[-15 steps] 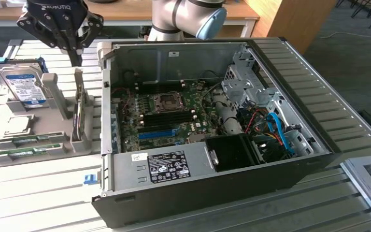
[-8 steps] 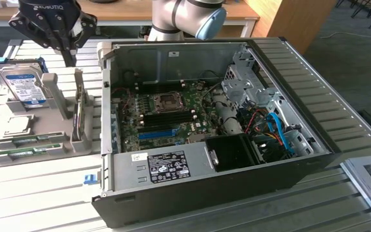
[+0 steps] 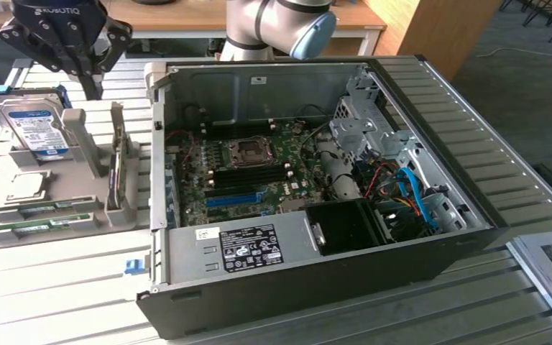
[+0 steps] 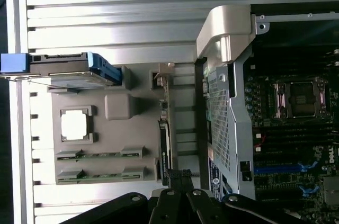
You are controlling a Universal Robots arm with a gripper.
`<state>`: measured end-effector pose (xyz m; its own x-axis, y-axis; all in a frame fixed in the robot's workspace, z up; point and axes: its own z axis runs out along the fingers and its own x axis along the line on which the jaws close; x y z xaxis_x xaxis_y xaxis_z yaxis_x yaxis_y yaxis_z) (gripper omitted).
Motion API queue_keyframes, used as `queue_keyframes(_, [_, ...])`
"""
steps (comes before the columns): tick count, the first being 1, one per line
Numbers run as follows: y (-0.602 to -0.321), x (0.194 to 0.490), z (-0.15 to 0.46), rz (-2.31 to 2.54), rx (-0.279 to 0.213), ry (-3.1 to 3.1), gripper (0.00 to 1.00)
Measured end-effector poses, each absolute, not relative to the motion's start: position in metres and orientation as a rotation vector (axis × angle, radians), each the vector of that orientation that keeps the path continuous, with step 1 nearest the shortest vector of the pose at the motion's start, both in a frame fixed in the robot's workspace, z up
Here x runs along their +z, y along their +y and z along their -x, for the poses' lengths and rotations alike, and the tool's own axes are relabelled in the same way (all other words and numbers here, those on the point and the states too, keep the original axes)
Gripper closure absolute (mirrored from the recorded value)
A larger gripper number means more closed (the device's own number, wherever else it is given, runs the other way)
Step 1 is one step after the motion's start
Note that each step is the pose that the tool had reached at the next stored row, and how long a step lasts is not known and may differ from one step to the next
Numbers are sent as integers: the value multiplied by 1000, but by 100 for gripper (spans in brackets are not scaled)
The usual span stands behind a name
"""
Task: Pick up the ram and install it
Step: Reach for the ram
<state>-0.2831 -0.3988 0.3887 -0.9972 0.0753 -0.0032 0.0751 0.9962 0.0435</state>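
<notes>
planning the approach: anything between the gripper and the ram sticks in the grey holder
Nothing visible covers the ram sticks; they are open from above. The shut gripper hangs over the grey holder, clear of the upright hard drive.

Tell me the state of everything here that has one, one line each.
Black robot tool: shut, empty, over the grey plastic parts holder.
Green ram sticks: standing on edge in the holder, not picked up.
Blue-labelled hard drive: standing upright in the holder.
Square silver processor chip: lying flat in the holder.
Black computer case: open, motherboard exposed.
</notes>
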Motion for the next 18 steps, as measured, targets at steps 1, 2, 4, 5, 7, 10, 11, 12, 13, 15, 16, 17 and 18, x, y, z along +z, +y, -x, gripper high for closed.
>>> queue_keyframes(1, [-399, 389, 285, -118, 68, 3134, 90])
queue_keyframes(2, [-399, 389, 286, -118, 68, 3134, 90])
queue_keyframes(4, [-399, 389, 290, -118, 68, 3134, 90])
queue_keyframes(5, [-399, 389, 291, -118, 68, 3134, 90])
queue_keyframes(7, [-399, 388, 294, -118, 68, 3134, 90])
queue_keyframes(10, [-399, 388, 299, -118, 68, 3134, 90])
queue_keyframes(11, [-399, 388, 301, -118, 68, 3134, 90])
queue_keyframes(12, [-399, 388, 302, -118, 68, 3134, 90])
queue_keyframes(13, [-399, 388, 304, -118, 68, 3134, 90])
queue_keyframes(15, [-399, 388, 307, -118, 68, 3134, 90])
queue_keyframes(16, [-399, 388, 309, -118, 68, 3134, 90])
queue_keyframes(17, [-399, 388, 310, -118, 68, 3134, 90])
queue_keyframes(18, [-399, 388, 312, -118, 68, 3134, 90])
